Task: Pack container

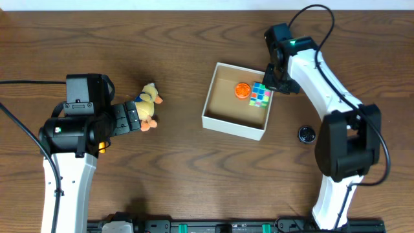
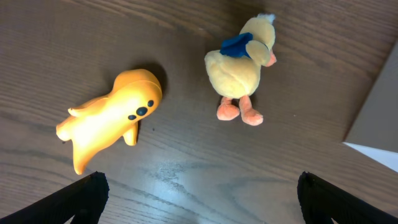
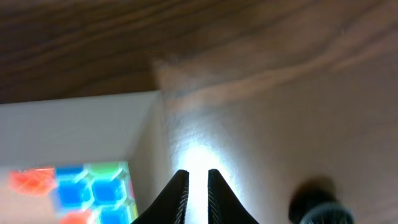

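Note:
The container [image 1: 231, 127] is a square white box with a brown floor, right of the table's middle. A round orange toy [image 1: 242, 90] and a multicoloured cube [image 1: 261, 94] lie inside it. My right gripper [image 1: 276, 81] is by the box's far right corner, just outside the wall [image 3: 74, 127]. Its fingers [image 3: 196, 182] are nearly together and hold nothing, and the cube [image 3: 87, 190] shows to their left. My left gripper [image 2: 199, 199] is open and empty. A yellow plush duck [image 2: 239, 65] and an orange figure toy [image 2: 112, 115] lie on the table ahead of it. The duck [image 1: 149, 102] is left of the box.
A small black round object [image 1: 306, 134] sits on the table right of the box, and it also shows in the right wrist view [image 3: 320, 208]. The box's corner [image 2: 379, 118] enters the left wrist view at the right edge.

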Controlling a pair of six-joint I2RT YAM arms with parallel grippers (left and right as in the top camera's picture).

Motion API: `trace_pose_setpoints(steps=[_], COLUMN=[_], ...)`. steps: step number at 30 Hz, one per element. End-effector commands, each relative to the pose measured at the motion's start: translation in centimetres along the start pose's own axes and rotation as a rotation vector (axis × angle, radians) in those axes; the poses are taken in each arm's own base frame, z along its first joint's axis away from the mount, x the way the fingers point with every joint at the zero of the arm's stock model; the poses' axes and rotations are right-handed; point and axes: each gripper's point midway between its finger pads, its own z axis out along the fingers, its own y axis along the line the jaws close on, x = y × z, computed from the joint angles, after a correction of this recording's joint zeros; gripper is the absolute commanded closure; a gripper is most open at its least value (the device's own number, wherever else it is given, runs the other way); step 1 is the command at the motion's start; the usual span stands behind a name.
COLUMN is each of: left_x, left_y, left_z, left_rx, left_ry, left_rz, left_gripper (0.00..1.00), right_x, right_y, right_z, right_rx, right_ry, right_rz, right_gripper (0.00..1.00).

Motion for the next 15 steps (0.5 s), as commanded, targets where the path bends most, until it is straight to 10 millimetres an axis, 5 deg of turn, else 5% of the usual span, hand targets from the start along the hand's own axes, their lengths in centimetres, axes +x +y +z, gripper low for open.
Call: trace_pose_setpoints(steps=[1, 15], left_x=[-0.5, -0.5], left_y=[0.1, 0.1], left_z=[-0.3, -0.3], left_rx=[-0.004, -0.004], left_ry=[-0.011, -0.011], left_rz=[0.001, 0.001], left_gripper=[0.01, 0.02], right_x=[0.1, -1.3], right_y=[1.4, 6.1], right_z=[1.4, 0.9], right_rx=[-0.065, -0.295], right_ry=[0.033, -0.036], right_rz=[-0.061, -0.293], right_gripper=[0.85, 0.81])
